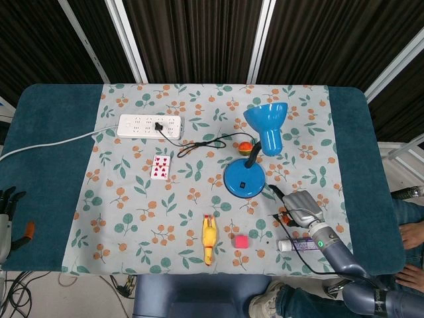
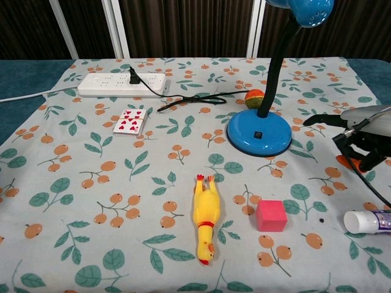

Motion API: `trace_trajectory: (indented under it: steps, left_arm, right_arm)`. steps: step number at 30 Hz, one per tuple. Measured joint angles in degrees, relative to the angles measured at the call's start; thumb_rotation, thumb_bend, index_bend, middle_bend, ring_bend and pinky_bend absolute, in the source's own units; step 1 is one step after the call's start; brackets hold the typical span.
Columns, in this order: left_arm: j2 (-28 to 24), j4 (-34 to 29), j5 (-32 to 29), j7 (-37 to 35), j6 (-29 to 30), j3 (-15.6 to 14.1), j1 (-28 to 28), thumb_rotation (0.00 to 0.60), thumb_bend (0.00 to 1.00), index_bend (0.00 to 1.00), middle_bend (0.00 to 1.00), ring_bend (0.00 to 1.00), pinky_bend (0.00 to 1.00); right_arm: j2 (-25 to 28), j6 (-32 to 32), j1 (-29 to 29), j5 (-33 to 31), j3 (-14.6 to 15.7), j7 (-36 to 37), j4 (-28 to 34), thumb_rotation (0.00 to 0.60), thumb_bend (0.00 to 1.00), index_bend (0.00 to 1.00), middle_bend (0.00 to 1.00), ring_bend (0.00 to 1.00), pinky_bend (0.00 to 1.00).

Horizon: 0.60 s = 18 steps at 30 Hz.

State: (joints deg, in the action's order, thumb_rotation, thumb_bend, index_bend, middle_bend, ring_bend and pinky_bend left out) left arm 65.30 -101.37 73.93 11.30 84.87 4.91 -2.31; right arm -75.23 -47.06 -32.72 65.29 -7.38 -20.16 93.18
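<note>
My right hand [image 1: 300, 207] [image 2: 360, 134] hovers over the cloth just right of the blue desk lamp's base [image 1: 244, 178] [image 2: 259, 132], fingers partly closed and curved downward, holding nothing. A white and purple tube [image 1: 303, 244] [image 2: 368, 221] lies just in front of it. A pink cube [image 1: 241, 241] [image 2: 270, 215] and a yellow rubber chicken [image 1: 209, 238] [image 2: 205, 217] lie to the hand's left. My left hand [image 1: 5, 213] hangs over the table's left end, fingers apart and empty, far from everything.
A white power strip [image 1: 149, 125] [image 2: 122, 85] with a plugged black cord lies at the back left. A stack of playing cards [image 1: 159, 167] [image 2: 129, 121] sits in front of it. A small orange ball [image 1: 244, 147] [image 2: 255, 96] rests behind the lamp base.
</note>
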Motion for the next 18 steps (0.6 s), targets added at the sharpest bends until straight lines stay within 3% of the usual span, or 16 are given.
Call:
trace_trajectory:
  steps: [18]
  left_arm:
    - [-0.1, 0.0, -0.3, 0.3, -0.1, 0.0, -0.1, 0.6, 0.42, 0.16, 0.05, 0.0, 0.05]
  right_arm:
    - [-5.5, 1.3, -7.2, -10.1, -0.2, -6.9, -1.6, 0.6, 0.57, 0.0, 0.81, 0.88, 0.83]
